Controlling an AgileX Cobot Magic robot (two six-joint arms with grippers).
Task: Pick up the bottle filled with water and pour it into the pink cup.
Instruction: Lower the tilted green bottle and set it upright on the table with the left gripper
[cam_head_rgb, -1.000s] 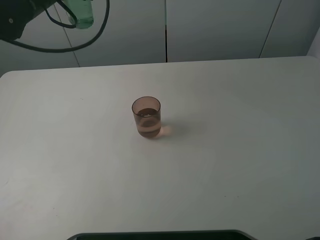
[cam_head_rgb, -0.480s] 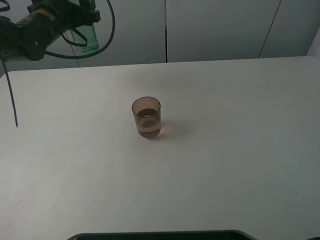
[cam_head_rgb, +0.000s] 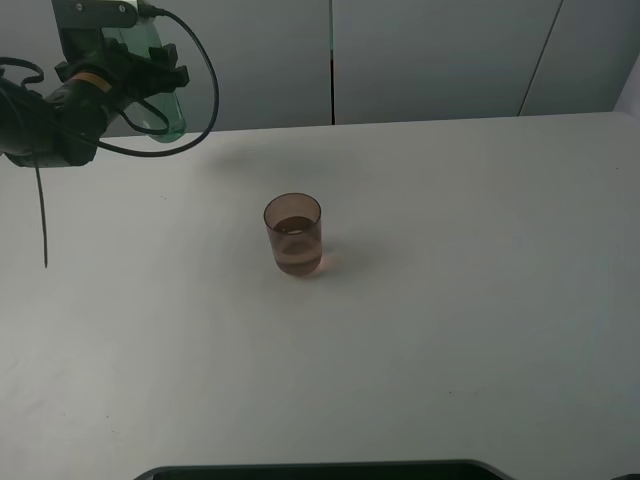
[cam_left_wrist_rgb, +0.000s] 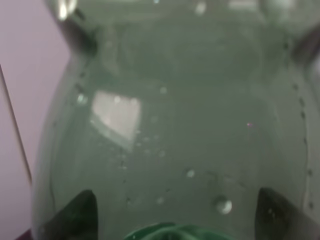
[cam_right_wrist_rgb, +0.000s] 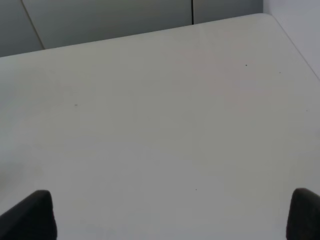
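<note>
In the exterior high view, the left pincer (cam_head_rgb: 128, 72) is clamped on the bottle (cam_head_rgb: 166, 108) up in the far left corner, off the desk (cam_head_rgb: 450, 320) and over its far edge, with the bottle's base lowermost and its body leaning a little. A black cable (cam_head_rgb: 205, 85) loops from the arm around the bottle's right side, and another thin strand hangs down over the desk's left margin. The pink cup (cam_head_rgb: 293, 234) stands upright left of the middle, well apart from the bottle and from every edge, with the water (cam_head_rgb: 297, 256) filling its lower part. All around the cup the pale desk lies bare; its whole right half is open as far as the far edge, and a dark rim (cam_head_rgb: 320, 470) shows along the near edge. Grey wall panels (cam_head_rgb: 430, 60) with a dark seam rise behind the desk. In the left wrist view the green bottle (cam_left_wrist_rgb: 175, 130) fills almost everything, droplets clinging to its wall, and the dark fingertips (cam_left_wrist_rgb: 75, 217) press in at either side of it; we cannot tell how much liquid it holds. In the right wrist view the right pincer (cam_right_wrist_rgb: 167, 216) has its two dark tips far apart with nothing between them, above bare desk (cam_right_wrist_rgb: 160, 125) that runs to its far edge and rounded corner, with the wall panels (cam_right_wrist_rgb: 100, 20) beyond.
</note>
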